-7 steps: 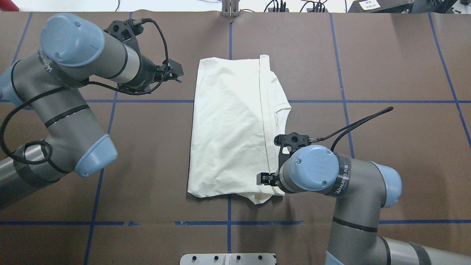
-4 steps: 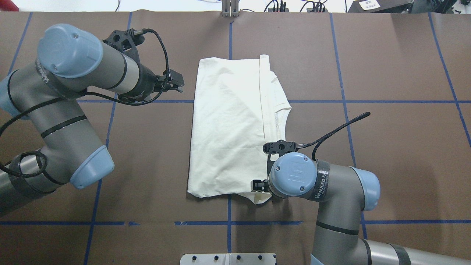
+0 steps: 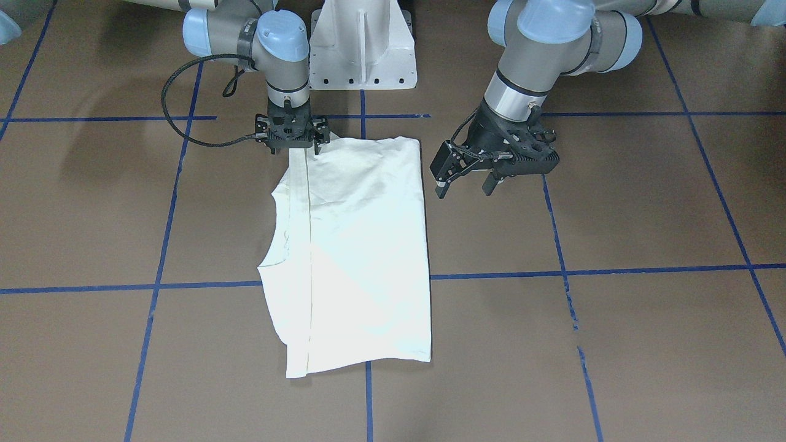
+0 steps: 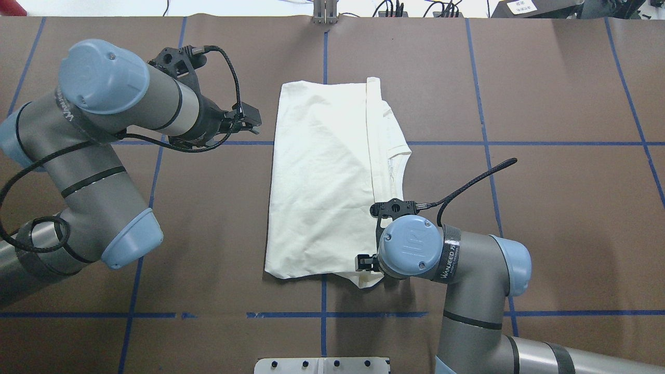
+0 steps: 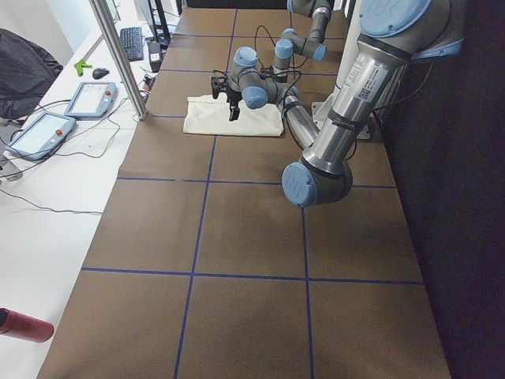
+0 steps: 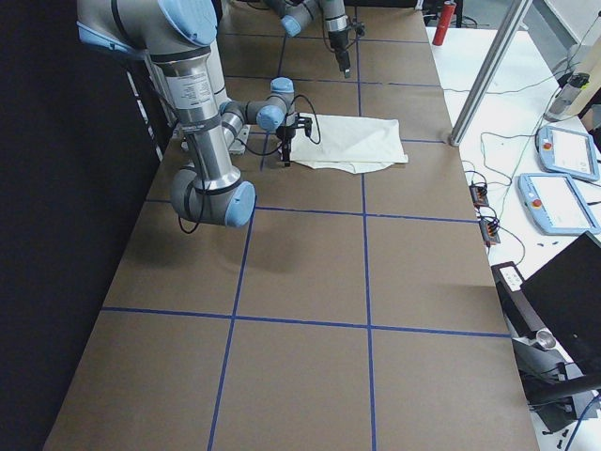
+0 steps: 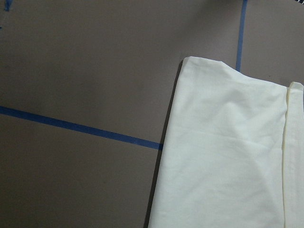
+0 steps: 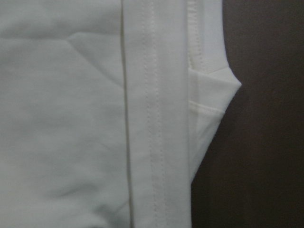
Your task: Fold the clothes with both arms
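Observation:
The clothes are one cream-white shirt (image 4: pixel 322 176), folded into a long rectangle with its plain side up, lying mid-table (image 3: pixel 362 245). No print shows. A sleeve and hem stick out along its right edge (image 8: pixel 209 95). My left gripper (image 3: pixel 464 190) hangs open just off the shirt's left edge, above the table (image 4: pixel 252 118), holding nothing. My right gripper (image 3: pixel 293 149) points straight down at the shirt's near right corner. Its jaws stand apart, one finger (image 4: pixel 363 262) over the cloth. The wrist hides the rest from overhead.
The white pedestal base (image 3: pixel 362 49) stands just in front of the shirt's near end. A metal plate (image 4: pixel 322 365) sits at the table's near edge. A metal post (image 5: pixel 118 55) and teach pendants (image 5: pixel 91 99) stand beyond the far edge. Blue tape lines cross the brown table (image 4: pixel 545 208).
My right arm has lowered, keeping its gripper over the shirt's near right corner. My left gripper has drifted slightly nearer, still beside the left edge. The shirt has not moved.

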Robot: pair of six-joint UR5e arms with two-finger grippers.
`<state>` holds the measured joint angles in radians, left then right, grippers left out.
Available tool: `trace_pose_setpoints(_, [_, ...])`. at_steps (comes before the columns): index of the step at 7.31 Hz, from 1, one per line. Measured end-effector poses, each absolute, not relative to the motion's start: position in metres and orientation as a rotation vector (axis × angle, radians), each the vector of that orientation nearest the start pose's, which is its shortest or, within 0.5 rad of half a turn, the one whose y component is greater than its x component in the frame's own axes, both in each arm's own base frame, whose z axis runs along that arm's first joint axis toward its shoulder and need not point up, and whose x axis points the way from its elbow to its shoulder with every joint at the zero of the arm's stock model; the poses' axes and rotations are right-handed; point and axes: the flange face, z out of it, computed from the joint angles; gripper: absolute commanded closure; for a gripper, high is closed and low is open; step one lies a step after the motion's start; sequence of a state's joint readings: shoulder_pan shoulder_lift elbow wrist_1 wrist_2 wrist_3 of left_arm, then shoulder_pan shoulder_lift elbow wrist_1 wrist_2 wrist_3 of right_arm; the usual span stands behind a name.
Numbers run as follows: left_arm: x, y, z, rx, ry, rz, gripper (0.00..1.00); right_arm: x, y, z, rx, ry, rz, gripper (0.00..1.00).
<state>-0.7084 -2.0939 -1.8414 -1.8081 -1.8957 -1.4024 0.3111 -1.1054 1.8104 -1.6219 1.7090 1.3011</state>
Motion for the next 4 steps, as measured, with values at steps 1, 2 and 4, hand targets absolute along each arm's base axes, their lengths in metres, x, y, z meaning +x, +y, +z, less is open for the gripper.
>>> trace_pose_setpoints(1, [0.407, -0.478, 0.214, 0.163, 1.054, -0.316, 0.00, -0.560, -0.310, 0.308, 0.057, -0.653, -0.002, 0.00])
trace_pose_setpoints(2, [0.410, -0.476, 0.215, 0.161, 1.054, -0.314, 0.00, -0.557, -0.315, 0.309, 0.053, -0.647, 0.003, 0.00])
trace_pose_setpoints(4, [0.411, -0.475, 0.215, 0.159, 1.054, -0.312, 0.00, -0.550, -0.323, 0.310, 0.042, -0.642, 0.007, 0.00])
